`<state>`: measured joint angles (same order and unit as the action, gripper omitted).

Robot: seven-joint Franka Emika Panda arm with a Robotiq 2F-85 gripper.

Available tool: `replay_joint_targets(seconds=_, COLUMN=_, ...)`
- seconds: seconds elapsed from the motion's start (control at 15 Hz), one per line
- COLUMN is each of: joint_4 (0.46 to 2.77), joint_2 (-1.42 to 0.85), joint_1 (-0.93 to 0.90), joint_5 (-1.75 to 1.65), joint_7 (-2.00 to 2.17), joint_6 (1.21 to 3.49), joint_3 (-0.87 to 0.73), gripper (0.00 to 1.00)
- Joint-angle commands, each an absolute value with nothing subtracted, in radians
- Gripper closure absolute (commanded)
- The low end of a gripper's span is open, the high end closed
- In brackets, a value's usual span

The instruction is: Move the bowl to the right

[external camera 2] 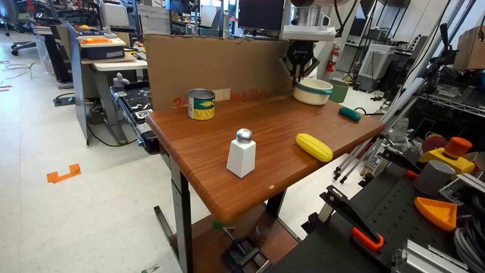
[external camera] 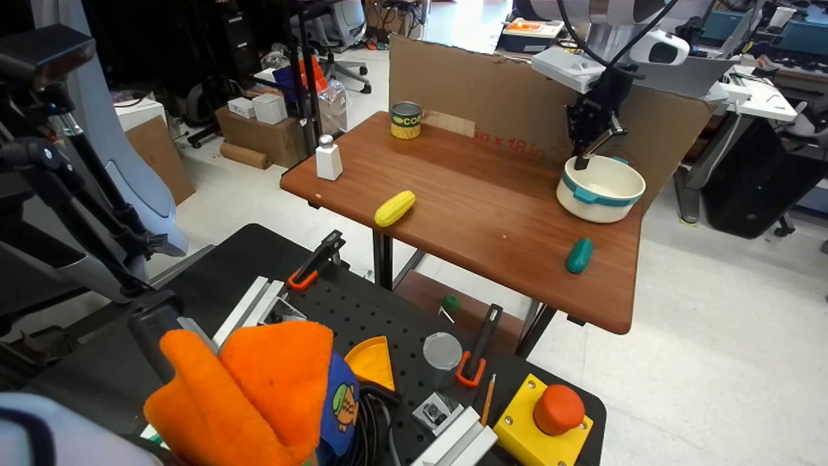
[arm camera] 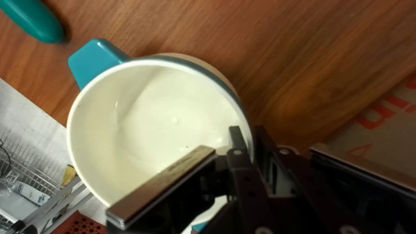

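The bowl (external camera: 594,211) is round, cream-white, with a teal band and side handles. It is at the back right of the table in an exterior view, and at the table's far end in an exterior view (external camera 2: 310,97). My gripper (external camera: 581,162) comes down from above at the bowl's rim; it also shows in an exterior view (external camera 2: 297,79). In the wrist view the gripper (arm camera: 247,130) has one finger inside the bowl (arm camera: 156,110) and one outside, closed on the rim. The bowl's inside looks empty. I cannot tell whether its base touches the table.
On the wooden table (external camera: 479,194) are a green object (external camera: 579,255), a yellow corn cob (external camera: 395,208), a white shaker (external camera: 328,160) and a corn can (external camera: 406,120). A cardboard sheet (external camera: 453,77) stands along the back edge. The table's end edge is close to the bowl.
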<state>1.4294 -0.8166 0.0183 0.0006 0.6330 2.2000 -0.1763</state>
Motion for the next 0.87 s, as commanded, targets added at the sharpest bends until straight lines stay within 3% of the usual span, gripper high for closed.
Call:
replay_joint_targets(seconds=0.0, joint_4=1.451, joint_2=-0.765, joint_1=0.013, joint_5=0.030, joint_7=0.639, joint_6=2.133, joint_3=-0.169, gripper=0.45)
replay_joint_targets(seconds=0.33, joint_4=1.559, joint_2=-0.559, joint_1=0.024, joint_5=0.082, joint_7=0.524, joint_6=1.812, joint_3=-0.113, gripper=0.12)
replay_joint_targets(seconds=0.4, joint_4=1.467, joint_2=-0.680, joint_1=0.015, joint_5=0.053, joint_7=0.572, joint_6=1.897, joint_3=-0.141, gripper=0.31)
replay_joint_targets(seconds=0.6, joint_4=1.522, joint_2=-0.576, joint_1=0.013, joint_5=0.063, joint_7=0.547, joint_6=1.815, joint_3=-0.123, gripper=0.12)
replay_joint_targets(seconds=0.8, joint_4=1.547, joint_2=-0.566, joint_1=0.014, joint_5=0.064, joint_7=0.540, joint_6=1.815, joint_3=-0.122, gripper=0.11)
